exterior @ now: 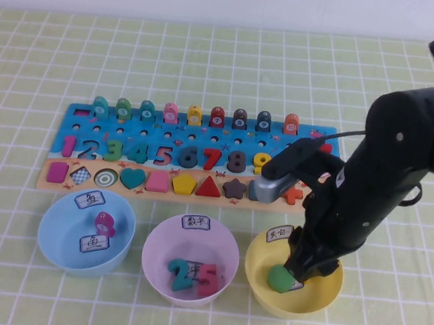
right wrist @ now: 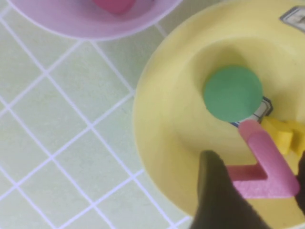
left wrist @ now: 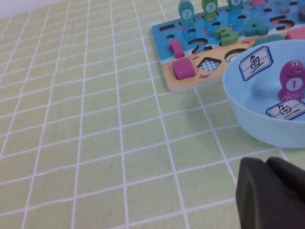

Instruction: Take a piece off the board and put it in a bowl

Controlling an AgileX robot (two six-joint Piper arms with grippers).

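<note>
Hovering inside the yellow bowl (exterior: pixel 292 281), near right: right gripper (right wrist: pixel 257 191), fingers clamped on the pink chevron piece (right wrist: pixel 264 164), beside a green disc (right wrist: pixel 232 93). Advice: release low, then lift straight clear. Left gripper (left wrist: pixel 274 193): near left, fingers together, empty.

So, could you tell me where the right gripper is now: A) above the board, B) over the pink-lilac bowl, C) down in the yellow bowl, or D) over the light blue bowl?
C: the right gripper is down inside the yellow bowl, with the pink chevron piece between its fingers; the left gripper sits parked near the light blue bowl.
</note>
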